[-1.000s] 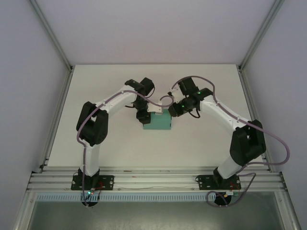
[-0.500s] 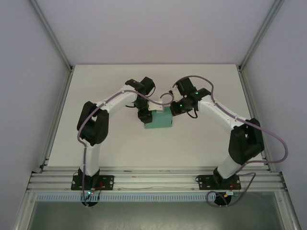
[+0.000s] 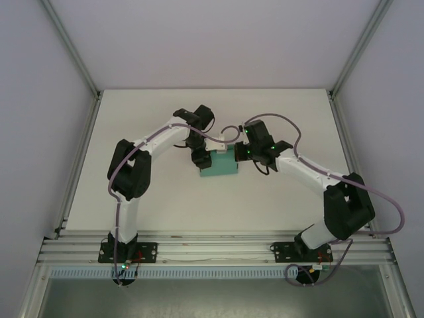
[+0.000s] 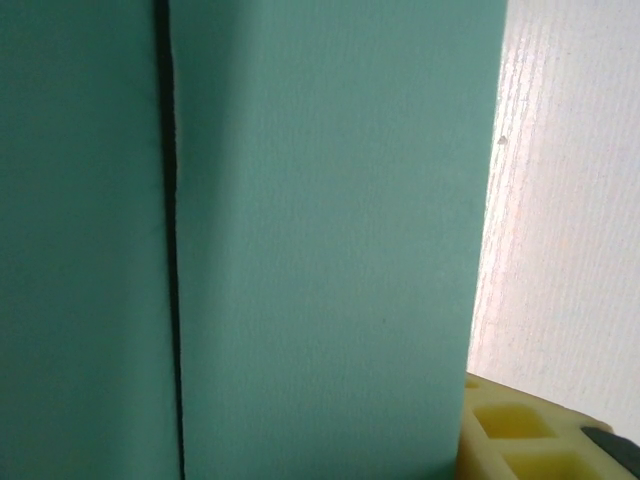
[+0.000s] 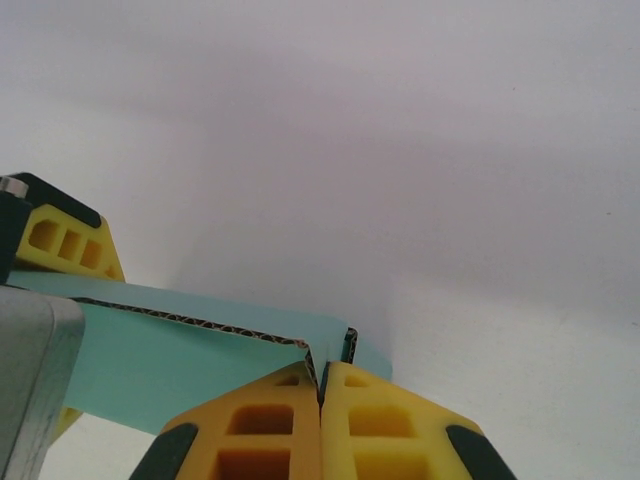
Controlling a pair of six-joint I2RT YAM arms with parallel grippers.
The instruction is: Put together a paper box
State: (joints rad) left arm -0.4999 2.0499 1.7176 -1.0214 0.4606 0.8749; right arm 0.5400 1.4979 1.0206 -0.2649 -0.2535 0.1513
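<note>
Since 1 second ago, the right gripper [image 3: 238, 154] has been turned, and it is now set against the far right corner of the paper box [image 3: 222, 168]. The box has been shifted slightly toward the far side, and less of its teal top is left uncovered. From this a flap or wall is judged to be in the course of being folded in, with the box close to its low rectangular form.

The box is placed at the middle of the table [image 3: 152, 199], between the 2 grippers. Both arms are reached forward and bent inward over it, the left gripper [image 3: 201, 158] at its left end.

In the right wrist view the right gripper [image 5: 321, 400] is pressed together on a thin card edge. The left jaws are partly open; teal card with a dark seam is pressed close to that camera.
</note>
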